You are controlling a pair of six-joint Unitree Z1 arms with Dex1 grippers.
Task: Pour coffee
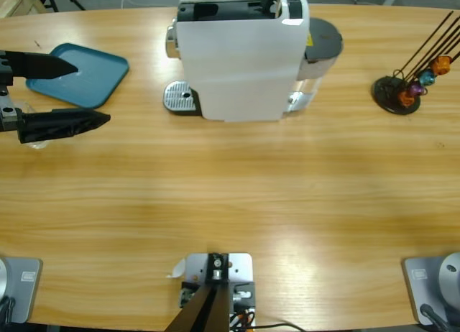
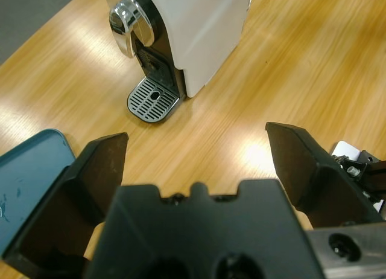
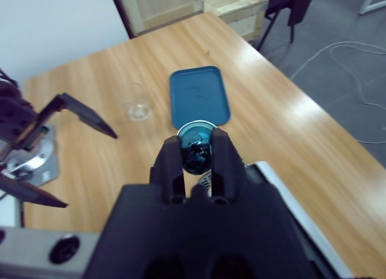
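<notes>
Looking down from up high, I see my left tool (image 1: 92,93) at the left side of the desk (image 1: 230,195). It is wide open and holds nothing. One jaw is over the blue tray (image 1: 93,77). The white coffee machine (image 1: 241,59) stands at the back, and a stand of coloured capsules (image 1: 406,91) is far off to the right.

My left wrist view shows the open jaws pointing at the machine's grid plate (image 2: 154,101).

My right wrist view shows my right tool (image 3: 196,151) squeezed on a shiny blue capsule (image 3: 196,147). A clear glass (image 3: 139,104) stands just beside the blue tray. I cannot tell if any coffee is in it.
</notes>
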